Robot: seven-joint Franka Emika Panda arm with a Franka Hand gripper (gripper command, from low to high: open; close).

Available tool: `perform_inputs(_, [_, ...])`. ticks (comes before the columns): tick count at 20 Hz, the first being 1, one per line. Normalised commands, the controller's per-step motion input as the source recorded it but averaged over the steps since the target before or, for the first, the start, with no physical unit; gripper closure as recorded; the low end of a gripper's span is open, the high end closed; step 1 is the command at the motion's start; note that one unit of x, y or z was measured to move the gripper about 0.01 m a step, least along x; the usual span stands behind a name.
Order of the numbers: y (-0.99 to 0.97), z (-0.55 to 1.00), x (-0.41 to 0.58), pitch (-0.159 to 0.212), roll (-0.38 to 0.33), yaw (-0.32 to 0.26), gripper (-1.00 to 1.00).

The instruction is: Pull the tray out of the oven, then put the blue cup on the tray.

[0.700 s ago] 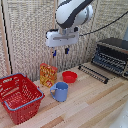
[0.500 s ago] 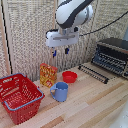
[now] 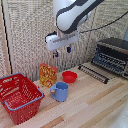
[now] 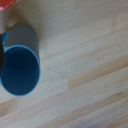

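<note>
In the exterior view the oven door already hangs open, its edge just left of the oven point(image 3: 112, 57). The blue cup point(image 3: 60, 91) stands nearer, untouched; the gripper point(image 3: 62, 51) hangs above, apparently empty, jaws wide open. The wrist view looks into the cup, ungrasped.

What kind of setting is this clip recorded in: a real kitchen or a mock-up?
Most likely a staged kitchen-style test bench rather than a real kitchen: a light wooden table holding a toaster oven, a blue cup and a red shopping basket, backed by a plain woven panel.
</note>
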Motion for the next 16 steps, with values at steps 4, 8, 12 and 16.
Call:
perform_inputs(4, [0.00,0.14,0.085,0.000,-0.361,0.090,-1.00])
perform_inputs(8, [-0.08,0.02,0.104,0.000,-0.327,0.117,-1.00])
perform_inputs(12, [-0.16,0.00,0.144,0.000,-0.301,0.129,-1.00])
perform_inputs(16, [-0.12,0.00,0.089,0.000,-0.328,0.119,-1.00])
